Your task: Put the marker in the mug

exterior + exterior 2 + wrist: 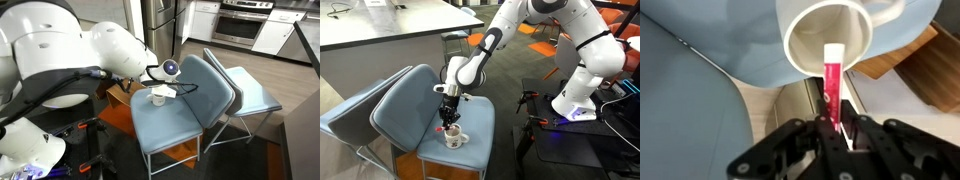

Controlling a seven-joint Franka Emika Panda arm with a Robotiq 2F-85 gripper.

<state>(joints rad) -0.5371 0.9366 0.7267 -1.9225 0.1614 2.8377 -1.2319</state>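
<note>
In the wrist view my gripper (836, 128) is shut on the pink-red marker (832, 80), which points away from the fingers with its white tip over the tan inside of the white mug (810, 30). The mug (454, 139) stands on the blue chair seat (420, 125), and my gripper (448, 120) hangs just above it. In an exterior view the mug (159, 97) sits on the seat below the wrist (166, 72); the marker is too small to make out there.
A second blue chair (250, 92) stands pushed against the one with the mug. A grey counter (390, 35) is behind the chairs. The robot base and cables (575, 105) stand beside the seat. Kitchen cabinets and an oven (245, 25) are far behind.
</note>
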